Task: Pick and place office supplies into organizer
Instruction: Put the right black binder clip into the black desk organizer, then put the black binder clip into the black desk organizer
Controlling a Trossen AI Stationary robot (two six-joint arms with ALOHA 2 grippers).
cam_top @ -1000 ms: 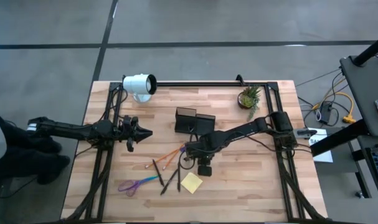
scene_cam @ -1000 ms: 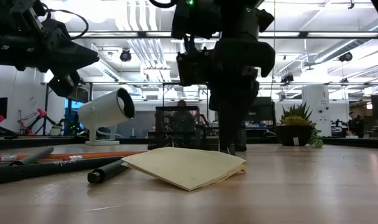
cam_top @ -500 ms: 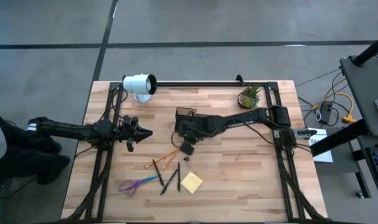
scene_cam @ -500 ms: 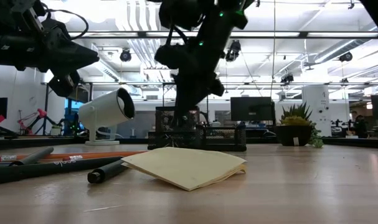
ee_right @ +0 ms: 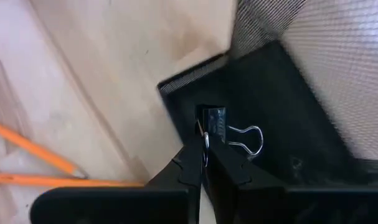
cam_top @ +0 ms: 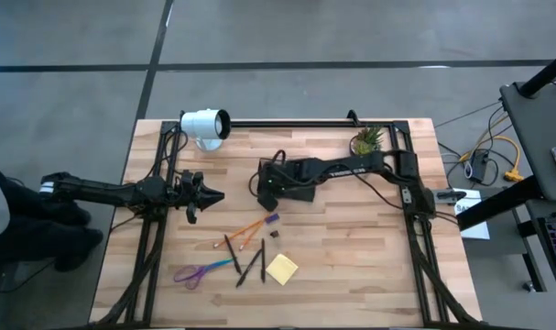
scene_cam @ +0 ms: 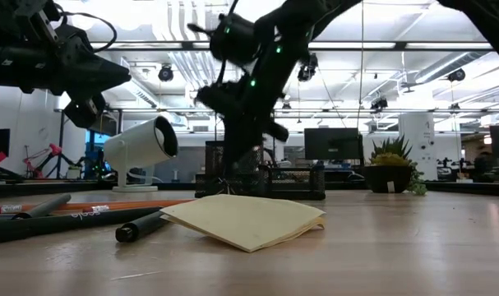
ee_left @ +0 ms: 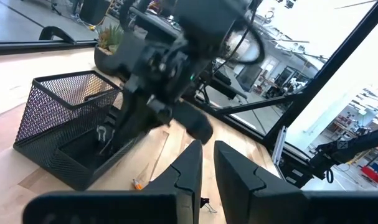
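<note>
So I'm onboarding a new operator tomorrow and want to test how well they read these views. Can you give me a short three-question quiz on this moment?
1. True or false: the right gripper is shut on a small black binder clip with silver wire handles.
2. What does that clip hang over?
A. the white cylindrical lamp
B. the black mesh desk organizer
C. the square yellow sticky-note pad
3. Fill in: the left gripper, shut and holding nothing, waits at the table's ____ side in the high view.

Key: 1 true; 2 B; 3 left.
</note>
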